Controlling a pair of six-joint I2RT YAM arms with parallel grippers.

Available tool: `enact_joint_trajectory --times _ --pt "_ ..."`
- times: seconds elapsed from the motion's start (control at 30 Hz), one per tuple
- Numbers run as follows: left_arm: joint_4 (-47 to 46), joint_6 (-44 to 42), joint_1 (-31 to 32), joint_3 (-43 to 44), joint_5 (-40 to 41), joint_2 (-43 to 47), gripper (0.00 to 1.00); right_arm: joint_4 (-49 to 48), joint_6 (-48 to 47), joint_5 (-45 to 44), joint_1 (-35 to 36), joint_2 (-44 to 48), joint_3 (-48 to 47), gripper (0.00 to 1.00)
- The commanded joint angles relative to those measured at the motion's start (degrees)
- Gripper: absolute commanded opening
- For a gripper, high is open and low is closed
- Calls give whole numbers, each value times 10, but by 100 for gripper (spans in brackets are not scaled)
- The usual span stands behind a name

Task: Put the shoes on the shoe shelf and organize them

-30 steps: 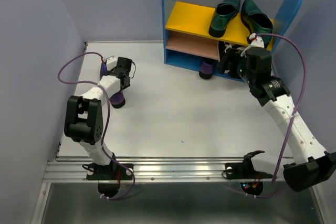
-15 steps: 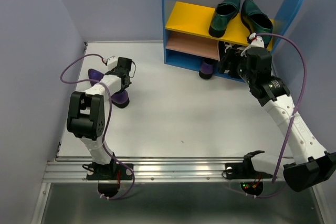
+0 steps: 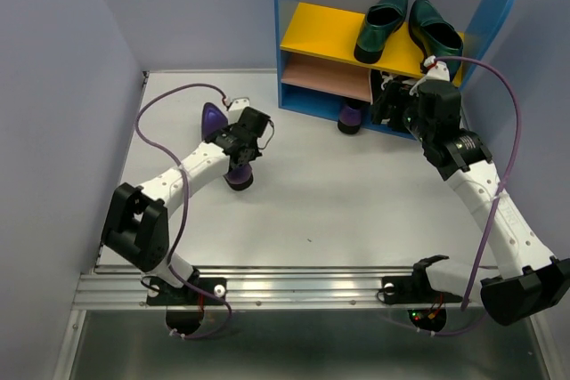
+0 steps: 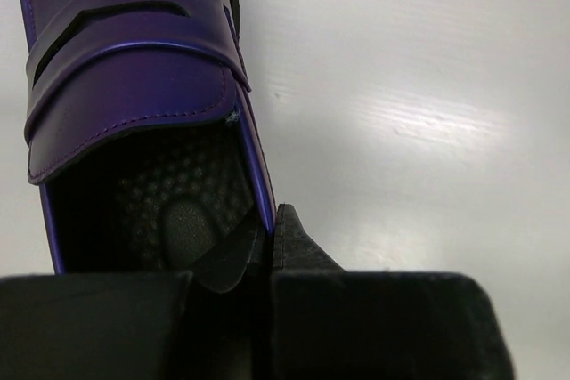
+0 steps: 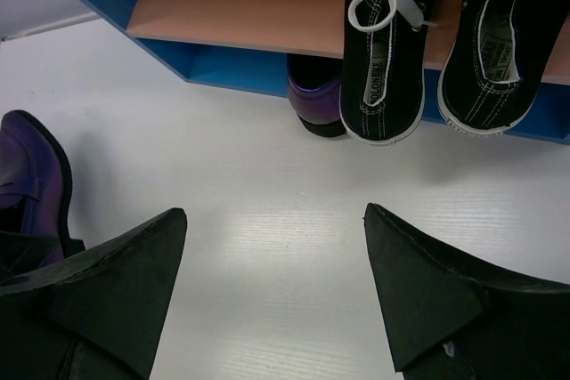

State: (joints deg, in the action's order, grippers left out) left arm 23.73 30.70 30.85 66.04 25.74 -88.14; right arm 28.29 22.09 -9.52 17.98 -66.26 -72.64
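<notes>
My left gripper (image 3: pixel 242 150) is shut on the side wall of a dark purple shoe (image 3: pixel 214 118) and holds it over the table's left middle. In the left wrist view one finger is inside the purple shoe (image 4: pixel 134 68) and one outside, with the gripper (image 4: pixel 268 230) pinching its edge. The other purple shoe (image 3: pixel 352 116) sits at the blue base of the shoe shelf (image 3: pixel 322 28). Two green loafers (image 3: pixel 383 22) stand on the yellow board. Two black sneakers (image 5: pixel 385 51) sit on the tan board. My right gripper (image 5: pixel 274 213) is open and empty in front of the shelf's lower right (image 3: pixel 392 104).
Lavender walls close the table on the left and behind. The shelf stands at the back right against the wall. A purple cable loops over each arm. The held purple shoe also shows at the left edge of the right wrist view (image 5: pixel 31 175).
My left gripper has carried the purple shoe from the far left of the table to the right, toward the shelf. The right arm has not moved.
</notes>
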Motion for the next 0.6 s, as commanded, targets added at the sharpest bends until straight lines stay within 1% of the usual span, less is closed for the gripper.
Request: enact_joint_trajectory --times 0.0,0.07,0.1,0.13,0.23,0.27,0.37,0.4,0.5,0.57 --pt "33 3 88 31 38 53 0 -26 -2 -18 -2 12 -7 87" --pt "59 16 119 31 39 57 0 -26 -3 -21 -2 12 -7 87" --pt "62 16 151 27 35 60 0 -26 -4 -23 -2 13 -9 87" --pt "63 11 168 25 31 62 0 -26 -4 -23 -2 13 -10 87" --pt "49 -26 206 16 6 73 0 -25 -5 -27 -2 17 -12 87" --pt "37 -52 226 10 -8 76 0 -25 -5 -29 -2 17 -12 87" --pt "-15 -98 245 9 -34 75 0 -25 -4 -30 -2 21 -12 87" --pt "-35 -120 245 17 -46 74 0 -24 -3 -30 -2 23 -12 87" --pt "-58 -152 245 37 -48 53 0 -22 -2 -30 -2 27 -13 87" --pt "-76 -172 239 61 -67 37 0 -21 0 -30 -2 31 -13 87"
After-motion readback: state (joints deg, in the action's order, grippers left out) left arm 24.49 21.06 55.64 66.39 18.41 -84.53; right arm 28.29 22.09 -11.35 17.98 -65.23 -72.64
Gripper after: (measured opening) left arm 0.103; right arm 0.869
